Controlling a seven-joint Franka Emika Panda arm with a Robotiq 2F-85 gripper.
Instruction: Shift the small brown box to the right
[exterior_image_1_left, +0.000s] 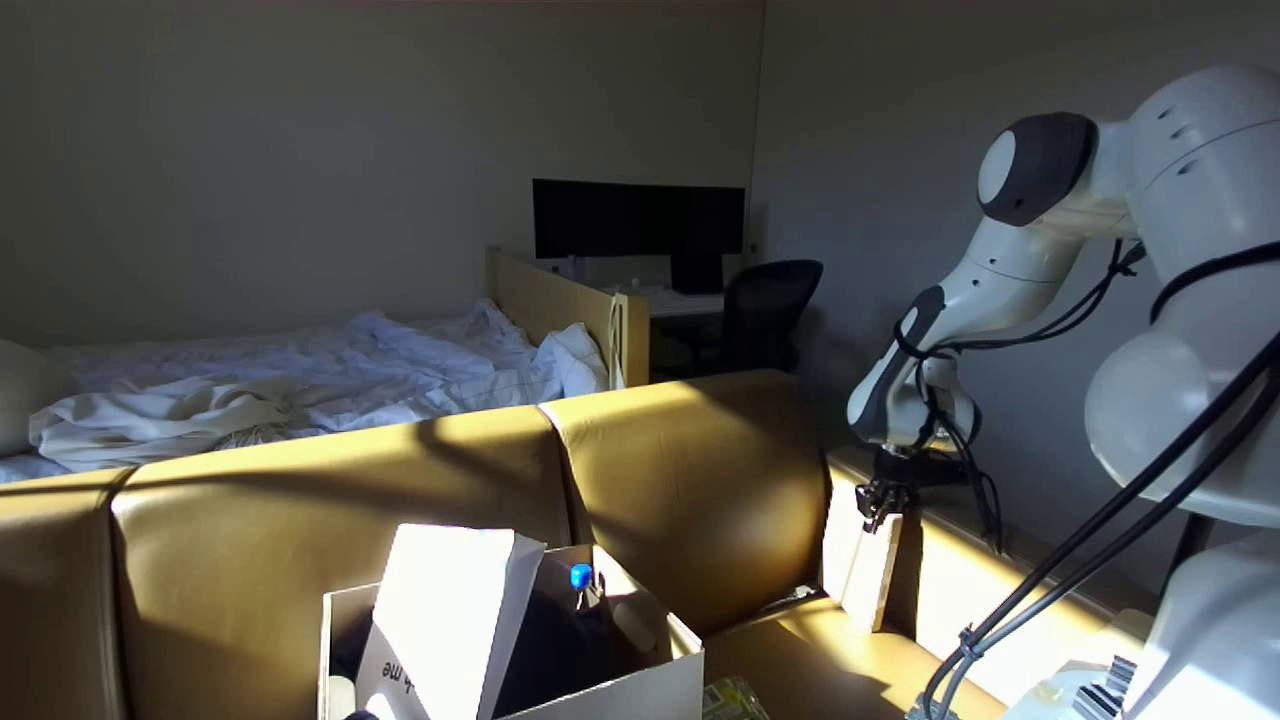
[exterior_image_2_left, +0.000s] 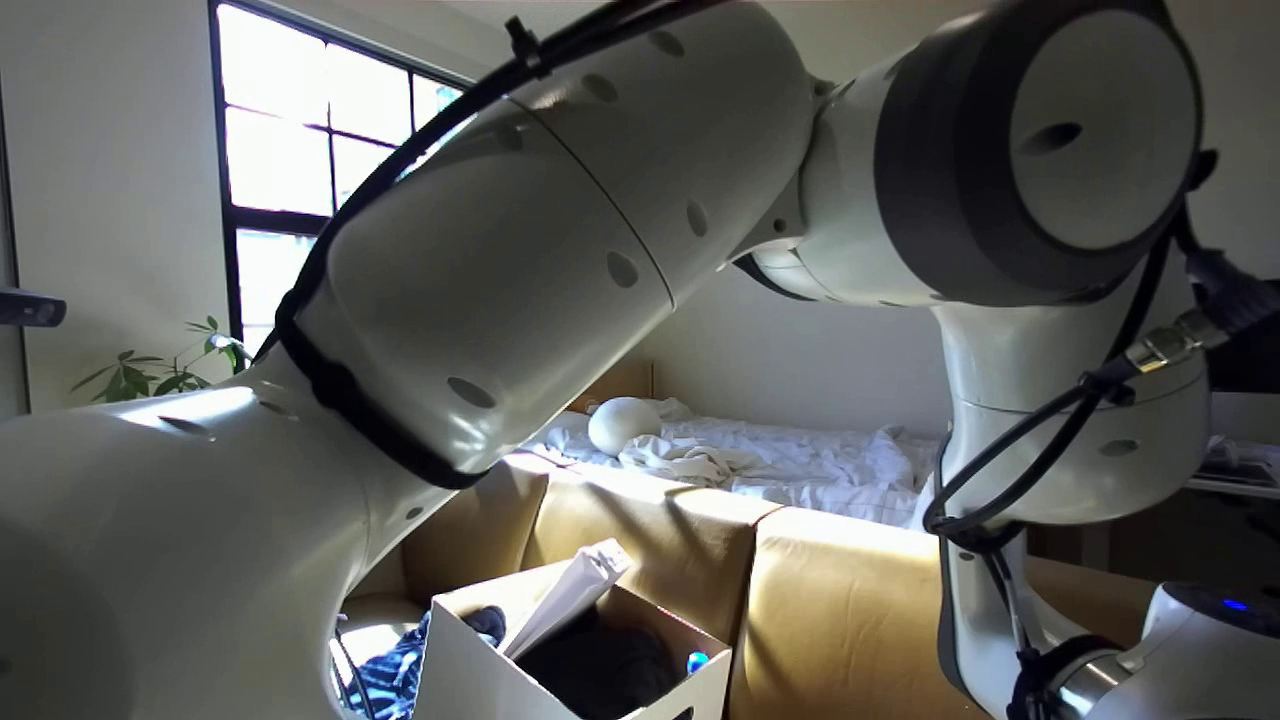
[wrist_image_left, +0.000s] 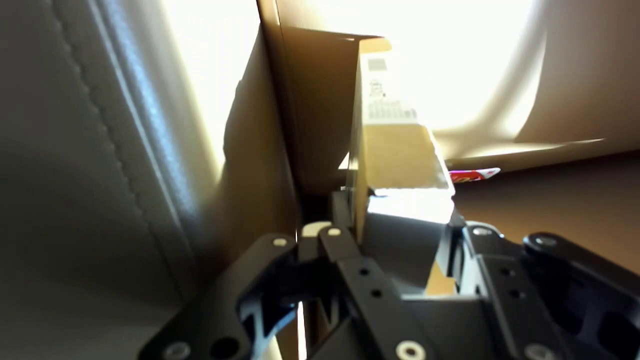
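Observation:
The small brown box (exterior_image_1_left: 880, 575) stands nearly upright in the sofa's corner, beside the armrest. Its lower end is close to the seat; I cannot tell whether it touches. In the wrist view the box (wrist_image_left: 400, 155) is long, with a white printed label on its far part and a brightly lit near edge. My gripper (exterior_image_1_left: 885, 505) is at the top of the box, pointing down. In the wrist view the gripper's fingers (wrist_image_left: 400, 225) lie along both sides of the box, partly open and still opening. In an exterior view the box and fingers are out of view.
The armrest (exterior_image_1_left: 960, 570) and sofa backrest (exterior_image_1_left: 690, 480) stand close to the gripper. A large open carton (exterior_image_1_left: 640, 690) full of things is on the seat; it also shows in an exterior view (exterior_image_2_left: 520, 690). A red wrapper (wrist_image_left: 472, 175) lies near the box. A green packet (exterior_image_1_left: 735, 700) lies beside the carton.

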